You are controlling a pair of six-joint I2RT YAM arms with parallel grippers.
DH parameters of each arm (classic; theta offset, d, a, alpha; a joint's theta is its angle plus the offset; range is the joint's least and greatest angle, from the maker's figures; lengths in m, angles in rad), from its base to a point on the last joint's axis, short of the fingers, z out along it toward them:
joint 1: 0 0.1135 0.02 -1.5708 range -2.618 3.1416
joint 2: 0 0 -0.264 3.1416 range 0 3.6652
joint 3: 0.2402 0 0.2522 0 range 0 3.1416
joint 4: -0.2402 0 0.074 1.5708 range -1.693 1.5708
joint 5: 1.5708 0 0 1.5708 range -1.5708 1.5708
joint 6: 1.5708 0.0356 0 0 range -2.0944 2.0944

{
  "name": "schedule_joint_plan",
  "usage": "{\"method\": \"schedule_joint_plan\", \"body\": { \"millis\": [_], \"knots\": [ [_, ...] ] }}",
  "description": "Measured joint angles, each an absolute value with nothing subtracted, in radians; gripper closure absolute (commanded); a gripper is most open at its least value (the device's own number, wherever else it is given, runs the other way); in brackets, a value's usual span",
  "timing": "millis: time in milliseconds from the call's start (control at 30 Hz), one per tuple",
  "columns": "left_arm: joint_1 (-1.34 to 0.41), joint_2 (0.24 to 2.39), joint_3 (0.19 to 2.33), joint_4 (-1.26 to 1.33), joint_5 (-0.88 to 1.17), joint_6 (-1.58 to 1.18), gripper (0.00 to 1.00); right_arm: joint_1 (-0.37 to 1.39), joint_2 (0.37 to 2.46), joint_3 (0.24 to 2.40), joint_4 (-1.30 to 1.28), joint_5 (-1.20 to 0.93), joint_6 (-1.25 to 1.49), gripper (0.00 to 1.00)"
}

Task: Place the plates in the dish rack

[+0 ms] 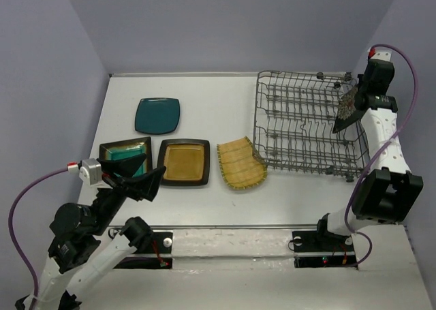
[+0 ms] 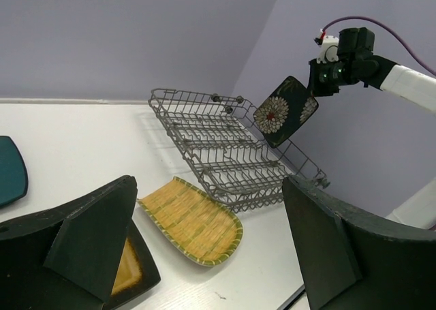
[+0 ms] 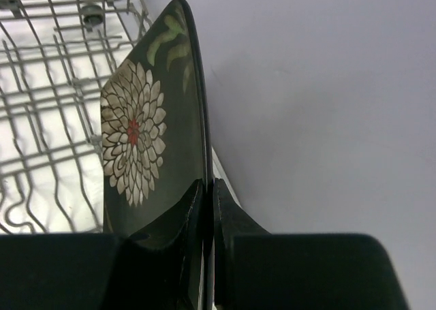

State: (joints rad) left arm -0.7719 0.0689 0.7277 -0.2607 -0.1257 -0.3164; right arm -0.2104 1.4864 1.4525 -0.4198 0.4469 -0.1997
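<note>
— Here, which hand carries the load, and where does the rack lie from it?

— Right hand (image 3: 208,208): fingers pressed together on the upper rim of the black plate with white flower (image 3: 139,140), which is held on edge well above the counter (image 1: 204,95). The dish rack (image 1: 256,109) lies below this hand and to the robot's left. The plate hangs over the rack's right side, toward the far end, flowered face to the wires, back to the side wall (image 3: 327,85).

— And the plate's long line against the tines (image 1: 300,119)?

— From above, its thin edge runs slantwise, far right to near left, not square with the rack's sides. By this reading the coming move calls for a small wrist turn and a descent inward, so the edge drops between two tines; which slot lines up cannot be told.

— The other hand?

— Left hand (image 1: 151,170): fingers wide apart, holding nothing, hovering over the dark-rimmed teal plate (image 1: 117,150) at the counter's near left. The dark-rimmed mustard plate (image 1: 184,161) lies just beside that one, the plain teal plate (image 1: 157,115) farther back. The yellow ribbed plate (image 1: 240,163) has one corner at the rack's near left corner, apparently touching. No plate stands in the rack yet; the four on the counter all lie nearer the left hand
</note>
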Motion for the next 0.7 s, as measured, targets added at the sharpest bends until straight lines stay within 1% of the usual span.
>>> {"method": "schedule_joint_plan", "body": {
  "millis": [400, 700],
  "knots": [
    [-0.793, 0.071, 0.728, -0.273, -0.141, -0.317, 0.01, -0.21, 1.507, 1.465, -0.376, 0.45, -0.385, 0.93],
    [-0.793, 0.089, 0.728, -0.275, -0.141, -0.317, 0.01, -0.203, 1.569, 1.456, -0.328, 0.449, -0.418, 0.93]
  ]
}}
